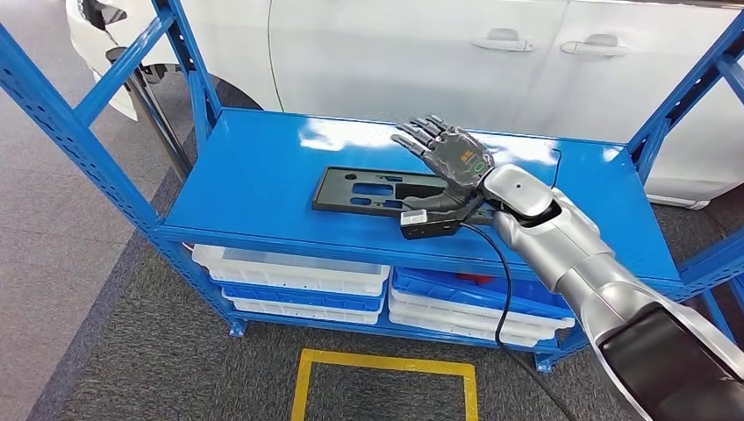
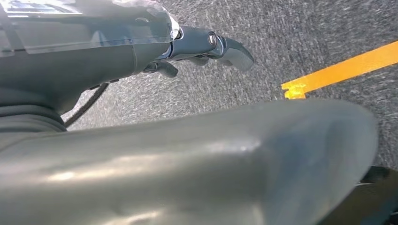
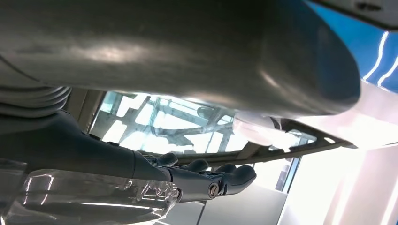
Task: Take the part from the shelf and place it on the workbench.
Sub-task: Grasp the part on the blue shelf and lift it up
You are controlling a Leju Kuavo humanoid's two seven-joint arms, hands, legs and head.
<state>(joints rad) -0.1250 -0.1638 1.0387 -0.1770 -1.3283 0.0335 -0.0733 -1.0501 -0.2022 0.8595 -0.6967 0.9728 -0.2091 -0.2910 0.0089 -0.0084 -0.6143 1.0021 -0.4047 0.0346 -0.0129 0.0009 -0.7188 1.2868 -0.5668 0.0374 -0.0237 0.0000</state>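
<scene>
The right arm [image 1: 579, 263] is extended forward and to the left from the lower right of the head view; its silver forearm is angled upward toward the wrist; the right hand [image 1: 452, 158] is held flat with the fingers [image 1: 421, 132] stretched out and slightly apart, nothing being gripped; in the right wrist view the same fingers [image 3: 220, 176] are seen straight and side by side; the left hand [image 2: 206, 44] is hung low, its dark fingers loosely extended, nothing being held.
</scene>
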